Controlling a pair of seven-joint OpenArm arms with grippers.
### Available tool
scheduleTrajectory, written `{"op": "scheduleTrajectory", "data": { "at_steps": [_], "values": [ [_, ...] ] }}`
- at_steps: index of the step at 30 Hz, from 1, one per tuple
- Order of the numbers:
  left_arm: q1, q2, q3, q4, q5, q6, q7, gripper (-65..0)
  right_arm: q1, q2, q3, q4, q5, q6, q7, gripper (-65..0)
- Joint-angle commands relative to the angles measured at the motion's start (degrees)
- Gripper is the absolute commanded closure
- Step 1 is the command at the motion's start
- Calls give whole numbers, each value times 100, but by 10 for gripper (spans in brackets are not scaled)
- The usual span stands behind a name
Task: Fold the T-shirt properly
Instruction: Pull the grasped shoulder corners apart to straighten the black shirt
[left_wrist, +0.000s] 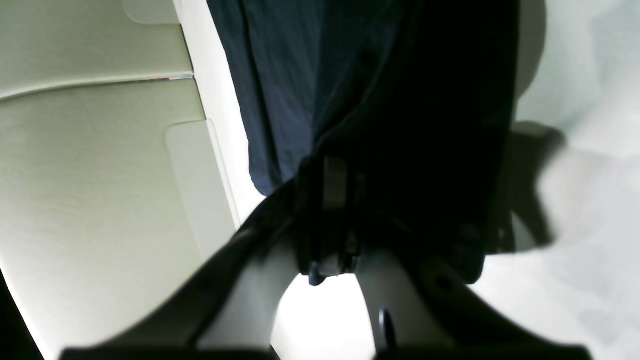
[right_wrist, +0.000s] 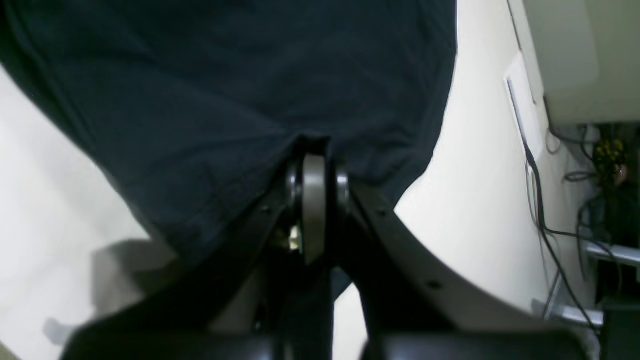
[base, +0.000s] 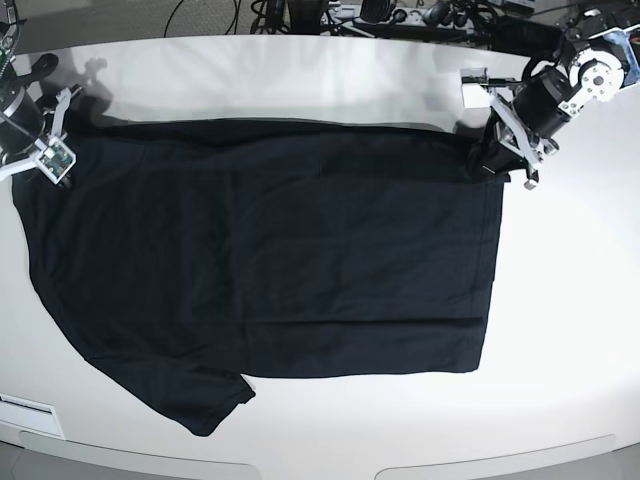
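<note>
Spread flat and wide across the white desk (base: 560, 300), the black T-shirt (base: 270, 260), one sleeve (base: 190, 400) trailing toward the near edge. Farther back, right tool (base: 58, 165) clenched on the shirt's far corner at the base view's left. Opposite, left tool (base: 492, 160) pinched tight on the other far corner, fabric bunched there. Beyond, cables (base: 330, 15) along the back.

light was bright and even on the white surface (base: 560, 320), glaring beneath the wrist cameras; both wrist views were soft and blurred, with near parts dark and shadowed.
</note>
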Motion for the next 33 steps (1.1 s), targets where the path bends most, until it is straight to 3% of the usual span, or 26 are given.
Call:
{"op": "scheduleTrajectory", "data": {
  "at_steps": [1,9,16,25,33],
  "values": [
    [-33,-103,-50,22,55,155,9,0,22,120,59,-17,-28,-72,107,0],
    [-33,111,-50,-278,55,636,138,0,24,275,59,-254,-28,-61,483,0],
    [-33,332,-50,-337,57,638,166,0,420,275,-155,-256,-26,-22,590,0],
    [-33,358,-107,-341,59,916,282,0,1305,275,-1108,-431,-129,-240,348,0],
    [-33,361,-131,-619,57,931,299,0,1613,273,-1180,-957,-179,-155,358,0]
  ]
}}
